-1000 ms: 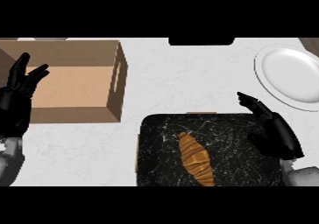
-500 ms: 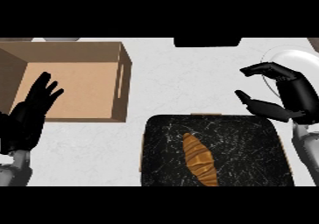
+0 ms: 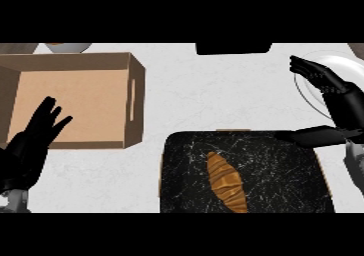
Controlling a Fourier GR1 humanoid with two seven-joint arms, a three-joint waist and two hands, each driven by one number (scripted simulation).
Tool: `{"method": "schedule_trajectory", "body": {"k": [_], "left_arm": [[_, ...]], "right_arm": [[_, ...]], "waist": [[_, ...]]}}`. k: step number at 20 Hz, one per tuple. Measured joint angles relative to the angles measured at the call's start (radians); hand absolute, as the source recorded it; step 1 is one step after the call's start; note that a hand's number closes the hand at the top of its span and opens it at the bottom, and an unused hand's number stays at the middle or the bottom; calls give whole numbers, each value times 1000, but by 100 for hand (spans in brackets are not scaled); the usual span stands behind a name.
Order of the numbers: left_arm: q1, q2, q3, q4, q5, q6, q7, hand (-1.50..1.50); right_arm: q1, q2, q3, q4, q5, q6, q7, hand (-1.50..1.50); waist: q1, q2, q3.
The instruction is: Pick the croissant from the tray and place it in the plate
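A golden-brown croissant [image 3: 225, 182] lies lengthwise in the middle of the black marbled tray [image 3: 281, 175] at the lower centre. The white plate [image 3: 332, 62] sits at the upper right, largely covered by my right hand [image 3: 346, 102]. That hand is open, fingers stretched up over the plate and thumb pointing left above the tray's upper right corner, apart from the croissant. My left hand [image 3: 26, 150] rests open at the lower left, fingers up, overlapping the cardboard box's front edge.
An open cardboard box [image 3: 70, 97] stands at the upper left. A dark object [image 3: 233, 48] sits at the back edge, centre. A grey bowl-like item [image 3: 65, 47] peeks behind the box. Bare white counter lies between box and tray.
The view has barely shifted; the box sits slightly lower. My right hand has opened out, fingers now straight over the plate. The croissant has not moved in the tray.
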Motion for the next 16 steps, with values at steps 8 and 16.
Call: {"method": "schedule_trajectory", "body": {"k": [8, 16], "left_arm": [[81, -5, -1, -63, -7, -5, 42, 0], [150, -21, -12, -94, -23, -12, 69, 0]], "right_arm": [[-38, -186, 128, -73, 120, 182, 118, -150], [-70, -206, 254, -193, 222, 226, 314, -150]], "waist": [[-7, -3, -6], [-8, -3, -7]]}}
